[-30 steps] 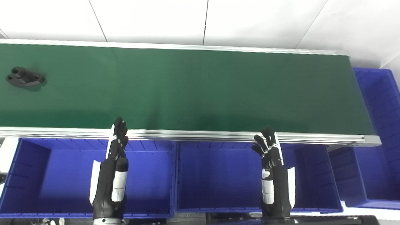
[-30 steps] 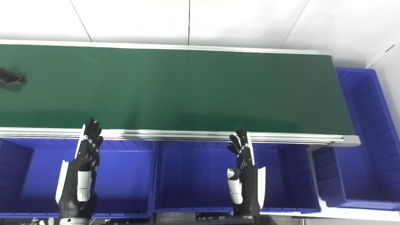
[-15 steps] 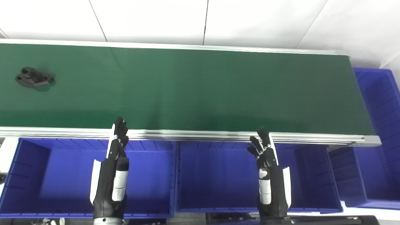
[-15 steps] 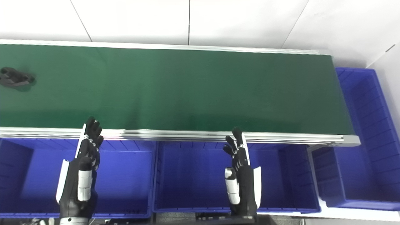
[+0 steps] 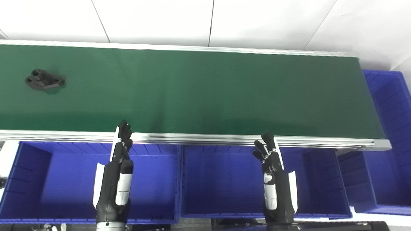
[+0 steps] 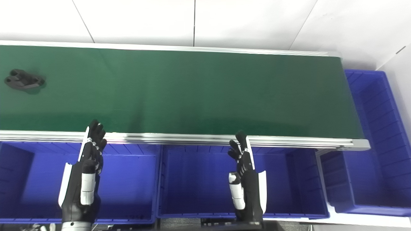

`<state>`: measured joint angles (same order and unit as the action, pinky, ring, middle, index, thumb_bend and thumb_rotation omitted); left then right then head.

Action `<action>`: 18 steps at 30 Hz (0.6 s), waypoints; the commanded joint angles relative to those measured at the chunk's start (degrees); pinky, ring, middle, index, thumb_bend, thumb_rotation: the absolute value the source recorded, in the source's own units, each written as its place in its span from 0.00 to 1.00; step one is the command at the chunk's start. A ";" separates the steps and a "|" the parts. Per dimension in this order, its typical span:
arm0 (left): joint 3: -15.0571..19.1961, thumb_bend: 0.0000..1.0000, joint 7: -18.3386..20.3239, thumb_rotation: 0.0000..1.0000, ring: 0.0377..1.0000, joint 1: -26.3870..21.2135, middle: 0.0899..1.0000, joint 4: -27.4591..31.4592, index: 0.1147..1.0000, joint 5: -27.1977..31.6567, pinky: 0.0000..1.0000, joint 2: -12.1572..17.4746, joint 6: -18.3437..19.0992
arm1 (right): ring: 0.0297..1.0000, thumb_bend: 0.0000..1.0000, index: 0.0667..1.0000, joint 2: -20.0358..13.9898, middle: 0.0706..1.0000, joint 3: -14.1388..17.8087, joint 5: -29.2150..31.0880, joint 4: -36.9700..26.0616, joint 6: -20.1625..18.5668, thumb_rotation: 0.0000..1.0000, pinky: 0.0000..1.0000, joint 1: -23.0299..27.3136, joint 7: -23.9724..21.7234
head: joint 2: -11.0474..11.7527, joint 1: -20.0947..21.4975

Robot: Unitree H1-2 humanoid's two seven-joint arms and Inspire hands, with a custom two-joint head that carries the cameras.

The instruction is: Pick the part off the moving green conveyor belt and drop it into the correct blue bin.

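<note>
Black part (image 5: 45, 82): lying flat on the green conveyor belt (image 5: 205, 93), far toward its left end, nearer the far rail than the near one.
Part look: dark, low, lobed bracket shape with what look like round bosses or holes; finer detail too small to tell.
Left hand (image 5: 119, 160): I'm holding it over the left blue bin (image 5: 29, 179), just below the belt's near rail, fingers extended and apart, holding nothing.
Right hand (image 5: 273, 170): I'm holding it over the middle blue bin (image 5: 224, 179), below the same rail, fingers spread, empty.
Risk 1: I'm judging a mistimed reach, since the belt is carrying the part and my fingers could be closing on bare belt.
Risk 2: flat, low profile; fingertips could be skidding off it or pushing it sideways.
Risk 3: wrong bin, as I'm seeing nothing that marks which is correct.
</note>
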<state>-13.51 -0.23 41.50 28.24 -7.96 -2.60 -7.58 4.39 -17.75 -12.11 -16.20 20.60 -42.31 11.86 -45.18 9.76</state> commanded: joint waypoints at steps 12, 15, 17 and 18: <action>-0.05 0.58 -0.48 1.00 1.00 -0.07 1.00 -0.09 1.00 -0.73 1.00 -0.25 -1.14 | 0.91 0.75 0.96 2.47 0.96 -1.89 0.00 -0.98 -0.17 1.00 0.86 -0.77 -1.37 | 2.00 -0.61; -0.15 0.58 -0.96 1.00 1.00 0.00 1.00 -2.15 1.00 -1.38 1.00 -0.50 -2.95 | 0.91 0.77 0.96 2.08 0.96 -1.44 0.82 1.29 2.05 1.00 0.86 -0.35 -1.29 | 6.04 -2.11; -0.31 0.58 -1.26 1.00 1.00 -0.02 1.00 -3.31 1.00 -2.39 1.00 -0.73 -3.55 | 0.90 0.80 0.95 2.17 0.95 -0.98 1.00 2.63 2.95 1.00 0.85 -0.16 -0.85 | 7.66 -2.92; -0.37 0.59 -1.39 1.00 1.00 -0.08 1.00 -3.90 1.00 -2.76 1.00 -0.87 -3.84 | 0.90 0.81 0.95 2.14 0.95 -0.76 1.12 3.24 3.31 1.00 0.85 0.00 -0.70 | 8.26 -3.23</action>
<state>-13.63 -0.54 41.30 23.79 -9.77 -3.00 -8.64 4.48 -17.70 -10.51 -13.70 21.02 -42.03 11.13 -36.92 6.59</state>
